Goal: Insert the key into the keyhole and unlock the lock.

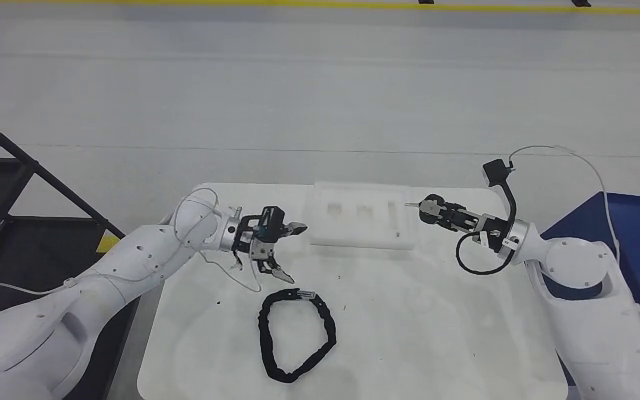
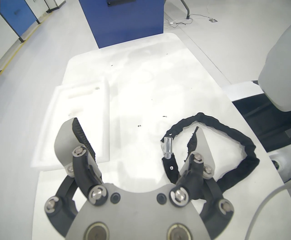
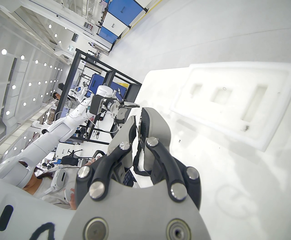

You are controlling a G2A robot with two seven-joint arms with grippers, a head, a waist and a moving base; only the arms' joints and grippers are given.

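A black fabric-covered chain lock (image 1: 295, 335) lies looped on the white table (image 1: 430, 330), its silver lock cylinder (image 1: 297, 293) at the end nearest the left arm. My left gripper (image 1: 296, 254) hovers open just above that end. In the left wrist view the cylinder (image 2: 167, 147) stands close to one fingertip (image 2: 196, 138) of the open left gripper (image 2: 136, 125), and the chain (image 2: 238, 141) curves away behind it. My right gripper (image 1: 422, 205) hangs over the foam tray's right end, shut on a small key (image 1: 411, 204) whose tip sticks out. In the right wrist view its pads (image 3: 143, 122) are pressed together.
A white foam tray (image 1: 365, 215) with shallow recesses sits at the table's back edge, also seen as the tray (image 3: 227, 102) and the tray (image 2: 75, 109) in the wrist views. A blue cabinet (image 2: 125, 20) stands beyond the table, and a black frame (image 1: 40, 180) at the left.
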